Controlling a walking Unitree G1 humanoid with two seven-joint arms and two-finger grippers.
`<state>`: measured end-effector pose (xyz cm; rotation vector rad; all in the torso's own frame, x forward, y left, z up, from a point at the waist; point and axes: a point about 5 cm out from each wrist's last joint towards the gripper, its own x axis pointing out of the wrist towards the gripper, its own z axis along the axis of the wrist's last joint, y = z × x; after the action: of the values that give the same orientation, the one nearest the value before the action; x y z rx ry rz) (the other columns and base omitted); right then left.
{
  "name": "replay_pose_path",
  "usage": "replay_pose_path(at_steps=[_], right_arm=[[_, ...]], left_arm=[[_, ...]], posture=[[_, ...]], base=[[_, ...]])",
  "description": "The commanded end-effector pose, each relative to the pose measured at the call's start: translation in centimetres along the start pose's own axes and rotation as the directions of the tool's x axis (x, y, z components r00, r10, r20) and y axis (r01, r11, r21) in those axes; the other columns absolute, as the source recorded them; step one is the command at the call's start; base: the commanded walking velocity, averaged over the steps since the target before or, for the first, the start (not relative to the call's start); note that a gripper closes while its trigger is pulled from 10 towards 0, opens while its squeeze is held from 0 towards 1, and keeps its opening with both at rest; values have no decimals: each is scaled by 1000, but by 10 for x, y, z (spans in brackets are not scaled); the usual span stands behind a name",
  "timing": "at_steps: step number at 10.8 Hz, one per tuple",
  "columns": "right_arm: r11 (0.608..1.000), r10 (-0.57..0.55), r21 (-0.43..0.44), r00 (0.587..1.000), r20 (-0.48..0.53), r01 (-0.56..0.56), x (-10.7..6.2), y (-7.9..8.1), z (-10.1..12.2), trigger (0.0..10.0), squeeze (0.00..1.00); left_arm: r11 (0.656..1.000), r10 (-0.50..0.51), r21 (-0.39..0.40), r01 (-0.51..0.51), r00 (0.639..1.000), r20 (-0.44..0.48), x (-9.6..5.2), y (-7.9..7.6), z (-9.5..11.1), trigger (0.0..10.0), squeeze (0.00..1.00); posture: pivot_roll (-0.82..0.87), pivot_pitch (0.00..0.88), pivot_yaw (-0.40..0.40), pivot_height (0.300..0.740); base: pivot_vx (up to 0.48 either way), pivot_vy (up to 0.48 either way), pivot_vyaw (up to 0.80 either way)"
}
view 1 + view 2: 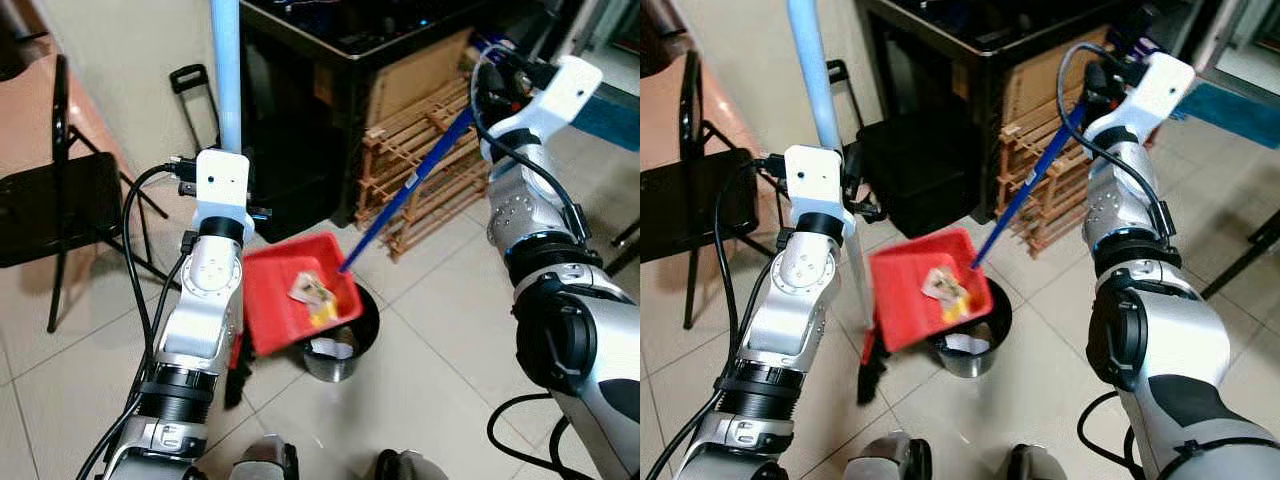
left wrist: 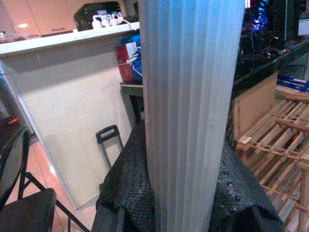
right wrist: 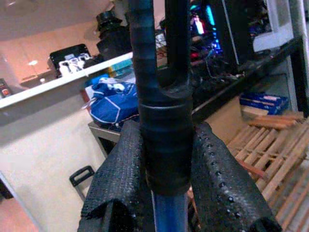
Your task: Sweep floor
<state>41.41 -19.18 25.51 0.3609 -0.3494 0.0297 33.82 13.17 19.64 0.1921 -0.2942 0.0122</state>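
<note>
Left eye view: the left pincer (image 2: 190, 212) was clamped on the pale broom handle (image 1: 226, 70), the red dustpan (image 1: 290, 290) hanging beside it, tipped over a small bin (image 1: 335, 350) with scraps (image 1: 315, 292) aboard. The right pincer (image 3: 166, 193) gripped the blue dustpan handle (image 1: 410, 185), which slanted down from it into the pan. Both poles looked light and stiff, best held high on the shaft.

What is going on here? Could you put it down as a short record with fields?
Left gripper: shut on the pale blue handle.
Right gripper: shut on the dark blue handle.
Red dustpan: tilted over the bin, scraps inside.
Metal bin: on the tiled floor, paper in it.
Nearby: wooden racks, black chair.
</note>
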Motion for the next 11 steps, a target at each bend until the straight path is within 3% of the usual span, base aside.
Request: replay_pose_path(at_steps=[1, 2, 3, 4, 8, 11], right_arm=[[999, 34, 5, 994, 107, -35, 9, 10, 25, 10000, 0], [999, 34, 5, 994, 107, -35, 9, 10, 25, 10000, 0], [986, 151, -96, 970, 192, -134, 10, 27, 36, 10000, 0], [973, 201, -156, 955, 220, -169, 9, 35, 39, 10000, 0], [952, 253, -243, 926, 279, -187, 8, 43, 49, 10000, 0], [894, 334, -413, 870, 361, -172, 0, 52, 59, 10000, 0]], left_arm=[[1000, 5, 2, -5, 999, 51, 2, 2, 11, 10000, 0], [1000, 5, 2, -5, 999, 51, 2, 2, 11, 10000, 0], [1000, 4, 0, -4, 999, 53, 1, 2, 11, 10000, 0], [1000, 4, -1, -4, 998, 55, 1, 2, 11, 10000, 0], [1000, 4, -1, -4, 998, 60, 1, 2, 11, 10000, 0], [1000, -5, 12, 4, 998, 64, 2, 1, 12, 10000, 0]], posture=[[120, 123, 50, 740], [120, 123, 50, 740], [118, 126, 50, 740], [119, 127, 50, 740], [118, 126, 52, 740], [119, 125, 55, 740]], base=[[0, 0, 0], [0, 0, 0], [0, 0, 0], [0, 0, 0], [0, 0, 0], [0, 0, 0]])
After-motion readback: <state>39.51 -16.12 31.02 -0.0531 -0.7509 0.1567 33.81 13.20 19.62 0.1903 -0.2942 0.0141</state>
